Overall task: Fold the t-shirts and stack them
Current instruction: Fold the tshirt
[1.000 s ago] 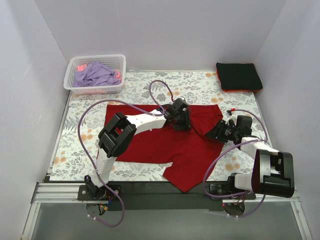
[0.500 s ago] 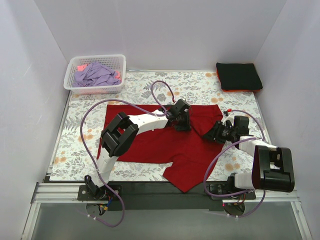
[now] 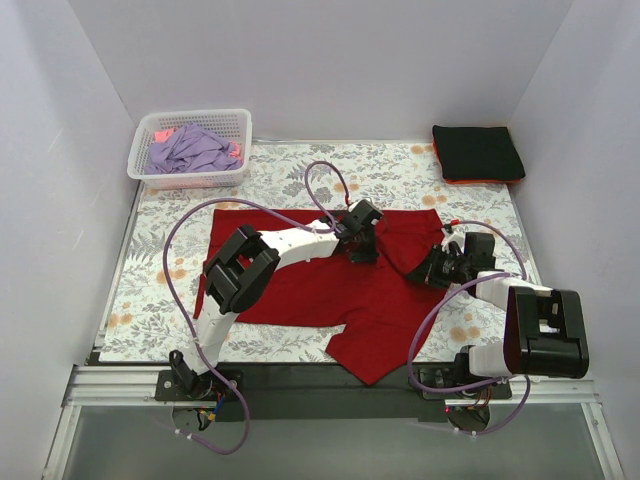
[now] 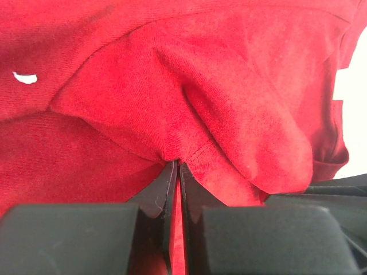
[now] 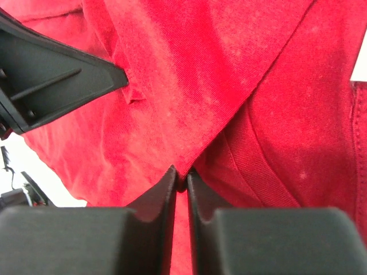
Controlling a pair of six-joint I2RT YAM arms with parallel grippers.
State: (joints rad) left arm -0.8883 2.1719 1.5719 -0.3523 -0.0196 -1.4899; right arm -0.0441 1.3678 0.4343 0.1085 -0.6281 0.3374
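Deep-red t-shirt (image 3: 290,285): spread across the middle of the floral-cloth surface (image 3: 390,165), right side bunched up.
Left claw (image 4: 176,167): clamped tight on a fold near the shirt's far edge.
Right claw (image 5: 180,175): narrow, pinching a folded corner of the same shirt.

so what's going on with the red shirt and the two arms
Two robot arms are working on a deep-red t-shirt spread on the floral table cloth. The left gripper is shut on a raised pinch of the shirt near its upper middle. The right gripper is shut on a corner of fabric at the shirt's right side. A black folded tee lies at the far right corner, and a white lattice basket at the far left holds a lavender tee.
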